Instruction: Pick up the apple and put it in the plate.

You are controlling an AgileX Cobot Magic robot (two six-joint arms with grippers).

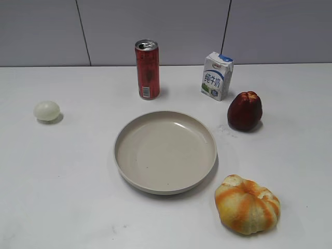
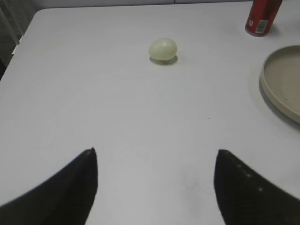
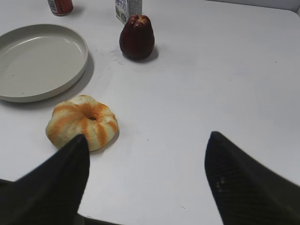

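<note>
The dark red, bell-shaped apple [image 1: 245,111] stands on the white table to the right of the plate and also shows in the right wrist view [image 3: 137,37]. The beige plate [image 1: 202,136] lies empty at the table's middle; its rim shows in the left wrist view [image 2: 268,84] and in the right wrist view [image 3: 82,47]. My left gripper [image 2: 155,152] is open and empty over bare table. My right gripper [image 3: 147,138] is open and empty, well short of the apple. Neither gripper shows in the exterior view.
An orange-and-white bread bun [image 1: 247,204] lies at the front right, close to my right gripper's left finger [image 3: 82,121]. A pale egg-like ball [image 1: 46,110] lies at the left. A red can [image 1: 147,69] and a milk carton [image 1: 217,75] stand behind the plate.
</note>
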